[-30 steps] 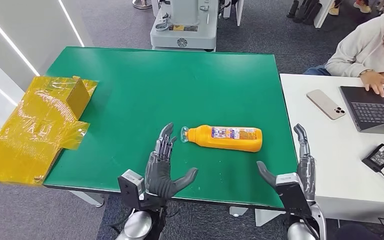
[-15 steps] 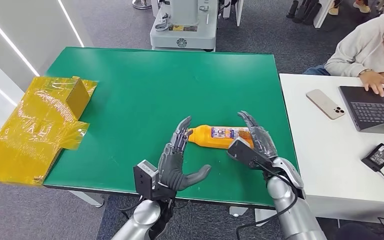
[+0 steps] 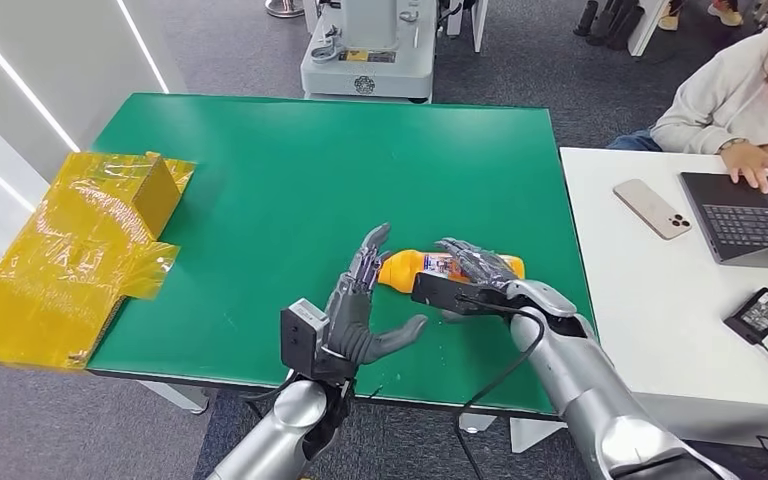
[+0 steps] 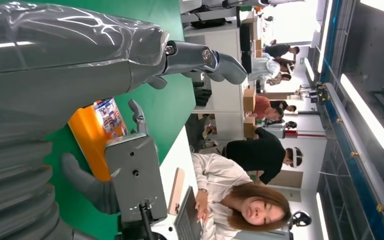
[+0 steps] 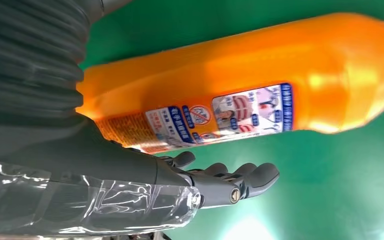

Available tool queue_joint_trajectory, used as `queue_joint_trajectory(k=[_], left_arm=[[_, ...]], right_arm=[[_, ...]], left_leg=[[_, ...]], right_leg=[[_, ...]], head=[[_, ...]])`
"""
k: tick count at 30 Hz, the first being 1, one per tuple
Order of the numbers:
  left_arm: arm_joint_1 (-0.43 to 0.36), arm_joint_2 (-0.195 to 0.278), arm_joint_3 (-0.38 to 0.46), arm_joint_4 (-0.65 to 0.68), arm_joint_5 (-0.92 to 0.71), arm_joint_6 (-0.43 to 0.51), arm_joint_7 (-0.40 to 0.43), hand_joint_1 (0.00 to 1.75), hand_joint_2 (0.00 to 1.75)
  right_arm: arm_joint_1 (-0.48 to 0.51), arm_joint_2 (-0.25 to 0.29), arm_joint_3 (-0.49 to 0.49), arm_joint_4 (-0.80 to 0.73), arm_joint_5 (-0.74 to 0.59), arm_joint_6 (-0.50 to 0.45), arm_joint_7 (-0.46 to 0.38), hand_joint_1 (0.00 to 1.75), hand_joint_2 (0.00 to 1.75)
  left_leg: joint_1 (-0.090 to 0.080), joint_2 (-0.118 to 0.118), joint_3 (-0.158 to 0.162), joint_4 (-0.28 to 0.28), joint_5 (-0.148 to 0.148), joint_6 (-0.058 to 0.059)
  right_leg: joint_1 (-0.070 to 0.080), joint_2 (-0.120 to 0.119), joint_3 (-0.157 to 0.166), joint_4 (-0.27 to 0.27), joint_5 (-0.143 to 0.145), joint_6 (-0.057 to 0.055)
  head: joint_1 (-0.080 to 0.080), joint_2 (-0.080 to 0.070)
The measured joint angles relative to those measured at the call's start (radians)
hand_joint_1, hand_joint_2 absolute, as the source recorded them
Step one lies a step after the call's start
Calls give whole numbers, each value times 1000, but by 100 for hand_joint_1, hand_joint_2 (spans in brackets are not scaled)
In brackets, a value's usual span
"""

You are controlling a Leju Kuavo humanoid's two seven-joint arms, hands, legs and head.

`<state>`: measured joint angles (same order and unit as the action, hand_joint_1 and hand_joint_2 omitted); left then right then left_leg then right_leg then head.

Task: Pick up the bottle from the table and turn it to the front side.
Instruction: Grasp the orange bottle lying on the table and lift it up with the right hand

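An orange bottle (image 3: 401, 270) with a blue and white label lies on its side on the green table (image 3: 290, 170), neck towards my left. My right hand (image 3: 475, 268) is spread over its body with the fingers straight; the far end of the bottle peeks out beyond it. In the right wrist view the fingers (image 5: 230, 182) run alongside the bottle (image 5: 230, 75) with green showing between them. My left hand (image 3: 360, 310) is open near the table's front edge, fingertips close by the bottle's neck. The left wrist view shows the bottle (image 4: 87, 140) beyond my left hand (image 4: 80, 55).
A yellow wrapped box (image 3: 90, 250) hangs over the table's left edge. To the right stands a white table (image 3: 650, 330) with a phone (image 3: 651, 208), a laptop (image 3: 750, 215) and a charger (image 3: 760, 312), where a person (image 3: 730, 95) types. A grey machine base (image 3: 365, 50) stands beyond the green table.
My right hand has swung in from the table's right front edge and now lies over the bottle's body. My left hand has moved forward to the neck. The bottle has not moved.
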<state>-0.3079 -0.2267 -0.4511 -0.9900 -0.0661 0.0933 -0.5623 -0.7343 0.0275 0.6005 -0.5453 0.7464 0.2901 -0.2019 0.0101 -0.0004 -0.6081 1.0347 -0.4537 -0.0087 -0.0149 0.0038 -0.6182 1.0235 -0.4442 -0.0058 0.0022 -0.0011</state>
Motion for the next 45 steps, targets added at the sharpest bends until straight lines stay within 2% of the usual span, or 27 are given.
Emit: queue_joint_trajectory(k=[7,14,22,31,33,35,36,40,42,45], left_arm=[[-10,-1,0,30,26,32,0,0,175],[-9,0,0,70,50,56,-19,0,175],[-6,0,0,83,69,45,-21,0,175],[8,0,0,93,84,32,-18,0,175],[12,1,0,95,86,32,-19,0,175],[15,2,0,95,90,35,-21,0,175],[17,3,0,95,92,37,-22,0,175],[25,9,2,95,100,45,-24,0,175],[27,13,4,95,102,49,-24,0,175],[31,18,11,95,103,53,-25,0,175]], right_arm=[[-105,-13,74,92,10,75,38,0,175],[-168,-43,122,143,-3,122,21,0,175],[-159,-89,158,171,-29,124,2,0,175],[-135,-115,181,186,-67,126,-8,2,175],[-124,-119,186,188,-67,117,-11,36,175],[-116,-121,190,188,-66,100,-16,84,175],[-113,-122,193,187,-66,89,-20,92,175],[-98,-124,204,183,-71,51,-33,156,175],[-93,-127,209,181,-74,35,-34,171,175],[-85,-129,212,178,-81,14,-38,173,175]], left_leg=[[0,0,0,0,0,0],[0,0,0,0,0,0],[0,-1,0,0,0,0],[0,-1,0,0,0,0],[0,-1,0,0,0,0],[0,-1,0,0,0,0],[0,0,0,0,0,0],[0,0,1,0,0,0],[0,0,1,0,0,0],[0,0,1,0,0,0]], right_leg=[[0,0,0,0,0,0],[0,0,0,0,0,0],[0,-1,0,0,0,0],[0,0,0,0,0,0],[0,0,0,0,0,0],[0,0,0,0,0,0],[0,0,0,0,0,0],[0,0,1,0,0,0],[0,0,1,0,0,0],[0,0,2,0,0,0]], head=[[0,0],[0,0],[0,0],[0,0],[0,0],[0,0],[0,0],[0,0],[0,0],[0,0]])
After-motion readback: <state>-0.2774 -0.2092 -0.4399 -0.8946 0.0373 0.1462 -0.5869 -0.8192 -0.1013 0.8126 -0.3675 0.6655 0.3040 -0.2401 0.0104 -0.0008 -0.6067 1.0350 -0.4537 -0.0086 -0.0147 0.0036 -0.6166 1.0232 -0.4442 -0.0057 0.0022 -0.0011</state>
